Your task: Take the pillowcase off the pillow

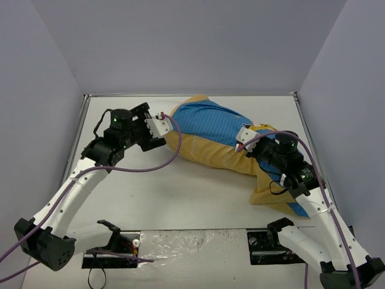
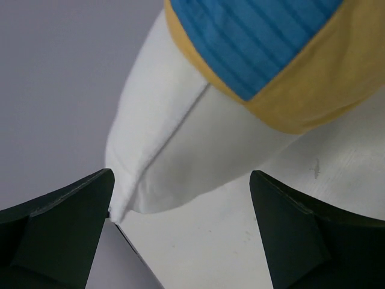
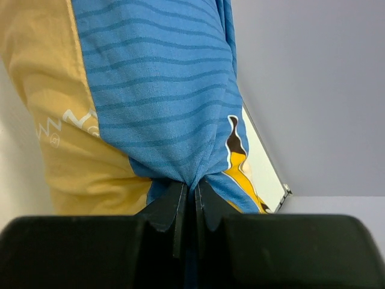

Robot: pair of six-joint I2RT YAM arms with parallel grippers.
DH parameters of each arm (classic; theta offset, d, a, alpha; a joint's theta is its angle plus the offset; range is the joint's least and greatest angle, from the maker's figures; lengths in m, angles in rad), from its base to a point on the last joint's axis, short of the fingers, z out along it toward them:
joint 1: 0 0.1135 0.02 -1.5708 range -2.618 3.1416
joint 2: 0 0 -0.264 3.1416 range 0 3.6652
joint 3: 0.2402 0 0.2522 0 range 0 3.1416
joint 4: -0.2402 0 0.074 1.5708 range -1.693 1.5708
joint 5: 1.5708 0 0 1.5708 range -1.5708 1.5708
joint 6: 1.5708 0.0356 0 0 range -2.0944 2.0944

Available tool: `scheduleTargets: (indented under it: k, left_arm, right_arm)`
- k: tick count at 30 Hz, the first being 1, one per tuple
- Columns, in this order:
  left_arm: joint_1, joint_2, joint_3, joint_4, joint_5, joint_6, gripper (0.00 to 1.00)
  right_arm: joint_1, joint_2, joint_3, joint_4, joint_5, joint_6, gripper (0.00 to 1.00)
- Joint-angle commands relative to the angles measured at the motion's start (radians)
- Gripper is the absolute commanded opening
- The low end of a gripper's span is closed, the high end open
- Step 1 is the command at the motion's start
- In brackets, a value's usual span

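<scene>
On the pillowcase, right fingers tight

You'll find the pillowcase on the far half of the table. It runs slantwise from near the middle of the far edge toward the right edge. Its blue pinstriped face is up, and the mustard yellow side with white zigzag lines shows along its near flank. The right end is held up in the right gripper, its loose flap trailing toward the near right corner. In your right wrist view the blue cloth gathers into a tight bunch beside a scrap of yellow-and-black cartoon print. The pillow is plain white. One end pokes out of the case's left opening, with a seam running to a pointed corner.
</scene>
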Motion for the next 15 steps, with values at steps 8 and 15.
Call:
scheduleTargets:
  k: [8, 15]
  left_arm:
    - [0.066, 0.160, 0.189, -0.248, 0.302, 0.255, 1.00]
    - [0.067, 0.263, 0.168, -0.247, 0.281, 0.251, 0.81]
  right_arm:
    - [-0.014, -0.101, 0.002, -0.058, -0.086, -0.086, 0.00]
    - [-0.014, -0.113, 0.008, -0.064, -0.084, -0.088, 0.00]
